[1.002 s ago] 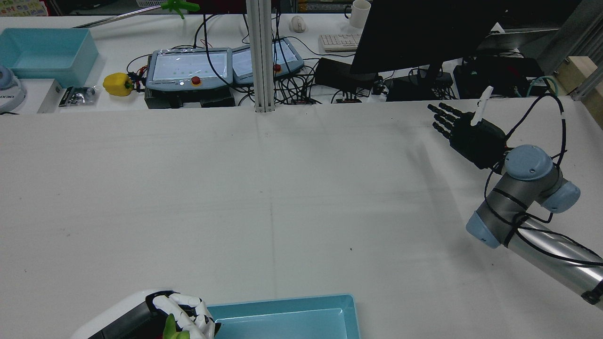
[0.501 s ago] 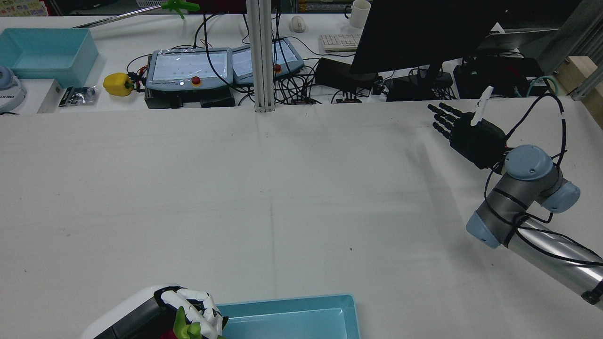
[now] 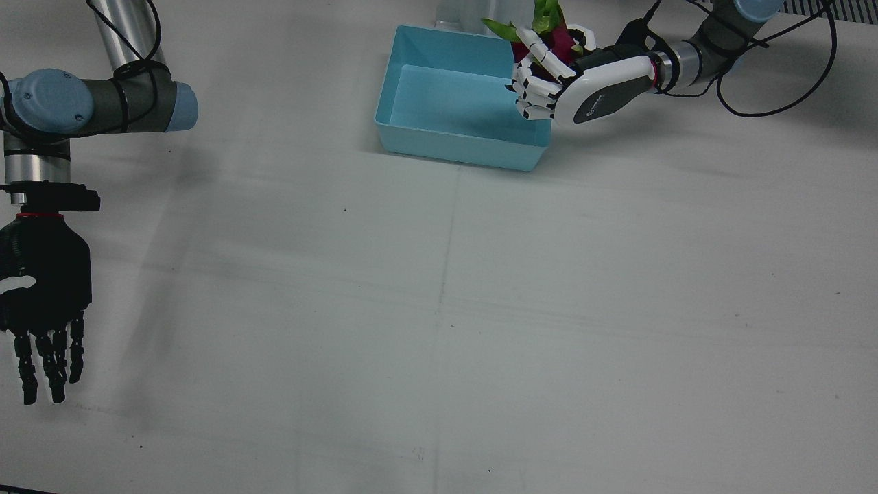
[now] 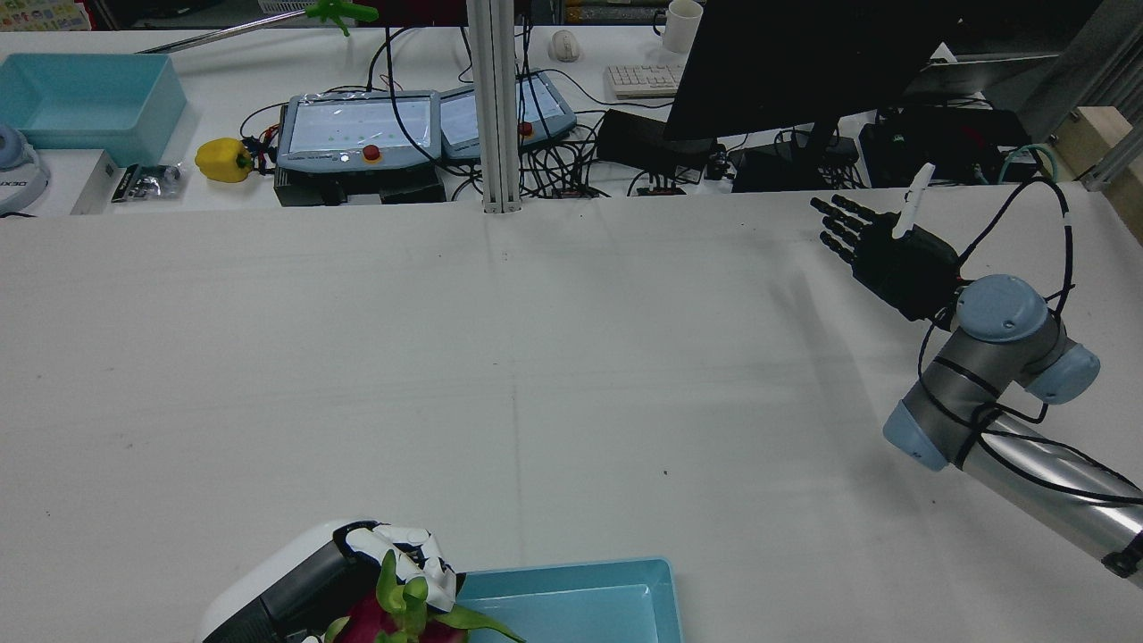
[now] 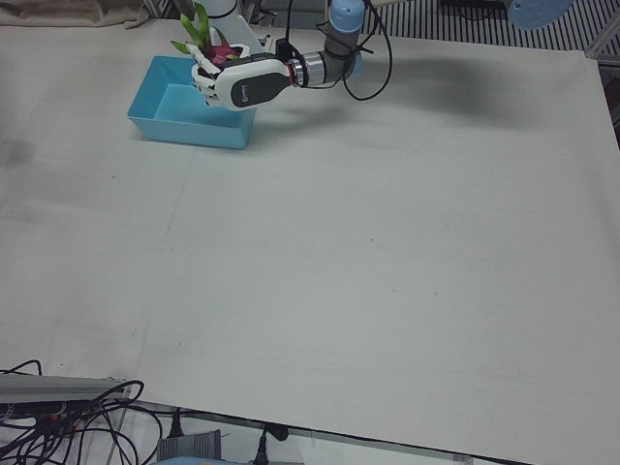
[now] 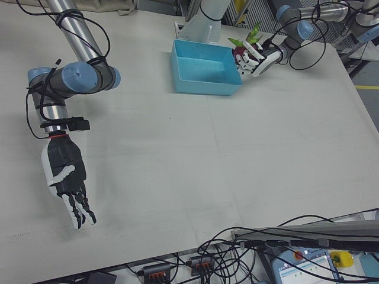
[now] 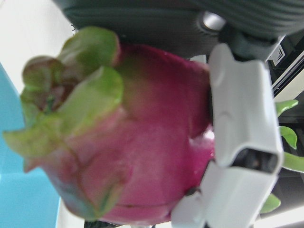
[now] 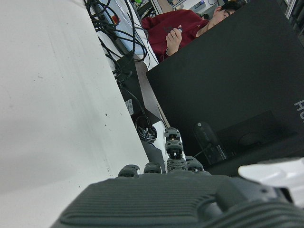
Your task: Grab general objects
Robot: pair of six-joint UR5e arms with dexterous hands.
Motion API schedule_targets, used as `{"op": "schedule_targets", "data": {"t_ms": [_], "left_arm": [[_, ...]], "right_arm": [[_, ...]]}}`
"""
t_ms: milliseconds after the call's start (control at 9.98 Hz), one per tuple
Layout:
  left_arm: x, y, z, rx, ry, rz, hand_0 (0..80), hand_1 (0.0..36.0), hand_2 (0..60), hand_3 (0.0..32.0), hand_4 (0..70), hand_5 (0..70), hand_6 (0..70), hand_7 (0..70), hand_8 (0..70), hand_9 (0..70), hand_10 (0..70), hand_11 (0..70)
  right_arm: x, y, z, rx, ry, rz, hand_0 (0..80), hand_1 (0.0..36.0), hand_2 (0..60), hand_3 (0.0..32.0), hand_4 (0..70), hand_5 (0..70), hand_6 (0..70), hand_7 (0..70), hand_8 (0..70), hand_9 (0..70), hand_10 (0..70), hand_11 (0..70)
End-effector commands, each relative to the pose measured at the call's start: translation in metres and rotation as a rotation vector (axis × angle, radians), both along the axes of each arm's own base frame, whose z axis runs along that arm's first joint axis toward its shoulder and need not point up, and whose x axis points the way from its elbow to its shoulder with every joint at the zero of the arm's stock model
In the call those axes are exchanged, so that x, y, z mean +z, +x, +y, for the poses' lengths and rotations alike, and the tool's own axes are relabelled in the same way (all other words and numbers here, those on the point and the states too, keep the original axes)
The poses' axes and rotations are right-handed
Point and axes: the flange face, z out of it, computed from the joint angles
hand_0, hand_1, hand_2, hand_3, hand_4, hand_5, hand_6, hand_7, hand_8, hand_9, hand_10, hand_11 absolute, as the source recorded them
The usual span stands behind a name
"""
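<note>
Your white tabletop (image 3: 439,309) stretches wide and bare beyond both sets of fingers. The shallow light-blue rectangular plastic bin (image 3: 418,130) sits directly beneath and just ahead of the left fingers, with its near corner under their tips in the front view.

Your black right hand (image 3: 42,295) hangs well apart from the bin, over the far side of the tabletop. Its fingers (image 3: 51,363) are spread straight and wide, closing on nothing and pointing away from the arm.

Your white-and-black left hand (image 3: 573,82) is curled around a magenta dragon fruit with green leafy scales (image 3: 549,44). The white fingers (image 3: 535,86) wrap over the fruit's side, and the fruit sits between them and the palm. In the left hand view one white finger (image 7: 242,128) presses against the fruit's red skin (image 7: 156,142), while the green scales (image 7: 71,99) stick out past the fingers. The fruit is held clear above the bin's corner, not resting in it.
</note>
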Motion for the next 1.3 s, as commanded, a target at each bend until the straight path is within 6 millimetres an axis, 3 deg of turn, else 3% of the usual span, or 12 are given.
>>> {"op": "schedule_targets", "data": {"t_ms": [0,100,200,301,401,601,702,802,902,1002,1203], "left_arm": [[-0.016,0.009,0.005,0.016,0.007,0.036,80.0,36.0,60.0,0.0,68.2,42.4,49.9,70.0,33.9,28.4,63.3,70.0],[-0.023,0.014,0.007,0.022,0.009,0.047,80.0,36.0,60.0,0.0,62.3,36.7,46.2,67.2,30.4,23.9,62.0,70.0],[-0.025,0.023,0.020,0.050,0.008,0.041,80.0,36.0,60.0,0.0,54.8,25.5,38.7,55.4,25.1,16.2,58.4,70.0],[-0.025,0.024,0.021,0.053,0.009,0.040,80.0,36.0,60.0,0.0,37.1,4.9,24.9,37.5,16.3,6.3,45.8,67.8],[-0.026,0.024,0.022,0.054,0.010,0.045,80.0,36.0,60.0,0.0,27.6,0.7,18.2,29.0,11.6,4.4,38.1,57.2],[-0.027,0.024,0.022,0.055,0.013,0.048,80.0,36.0,60.0,0.0,4.2,0.0,1.2,5.9,1.0,0.1,17.6,30.4],[-0.028,0.024,0.022,0.062,0.027,0.048,80.0,36.0,60.0,9.4,0.0,0.0,0.0,4.9,0.0,0.0,13.1,24.0],[-0.027,0.024,0.022,0.066,0.033,0.049,80.0,36.0,60.0,11.6,0.0,0.0,0.0,1.8,0.0,0.0,8.2,16.9],[-0.027,0.024,0.022,0.065,0.031,0.049,80.0,36.0,60.0,15.6,0.0,0.0,0.0,2.2,0.0,0.0,8.4,17.2],[-0.027,0.024,0.022,0.065,0.031,0.049,80.0,36.0,60.0,24.0,0.0,0.0,0.0,2.9,0.0,0.0,12.2,22.8],[-0.027,0.024,0.021,0.062,0.031,0.049,80.0,36.0,60.0,24.8,0.0,0.0,0.0,6.4,0.0,0.0,16.0,28.4]], "right_arm": [[0.000,0.000,0.000,0.001,0.000,0.000,0.0,0.0,0.0,0.0,0.0,0.0,0.0,0.0,0.0,0.0,0.0,0.0],[0.000,0.000,0.000,0.000,0.000,0.000,0.0,0.0,0.0,0.0,0.0,0.0,0.0,0.0,0.0,0.0,0.0,0.0],[0.001,0.000,0.000,0.000,-0.002,0.001,0.0,0.0,0.0,0.0,0.0,0.0,0.0,0.0,0.0,0.0,0.0,0.0],[0.001,0.000,0.000,0.000,-0.002,0.001,0.0,0.0,0.0,0.0,0.0,0.0,0.0,0.0,0.0,0.0,0.0,0.0],[0.001,0.000,0.000,0.000,-0.002,0.001,0.0,0.0,0.0,0.0,0.0,0.0,0.0,0.0,0.0,0.0,0.0,0.0],[0.001,0.000,0.000,0.000,-0.002,0.001,0.0,0.0,0.0,0.0,0.0,0.0,0.0,0.0,0.0,0.0,0.0,0.0],[0.001,0.000,0.000,0.000,0.000,0.000,0.0,0.0,0.0,0.0,0.0,0.0,0.0,0.0,0.0,0.0,0.0,0.0],[0.001,0.000,0.000,0.000,-0.002,0.001,0.0,0.0,0.0,0.0,0.0,0.0,0.0,0.0,0.0,0.0,0.0,0.0],[0.001,0.000,0.000,0.000,0.000,0.000,0.0,0.0,0.0,0.0,0.0,0.0,0.0,0.0,0.0,0.0,0.0,0.0],[0.001,0.000,0.000,0.000,0.000,0.000,0.0,0.0,0.0,0.0,0.0,0.0,0.0,0.0,0.0,0.0,0.0,0.0],[0.001,0.000,0.000,0.000,0.000,0.000,0.0,0.0,0.0,0.0,0.0,0.0,0.0,0.0,0.0,0.0,0.0,0.0]]}}
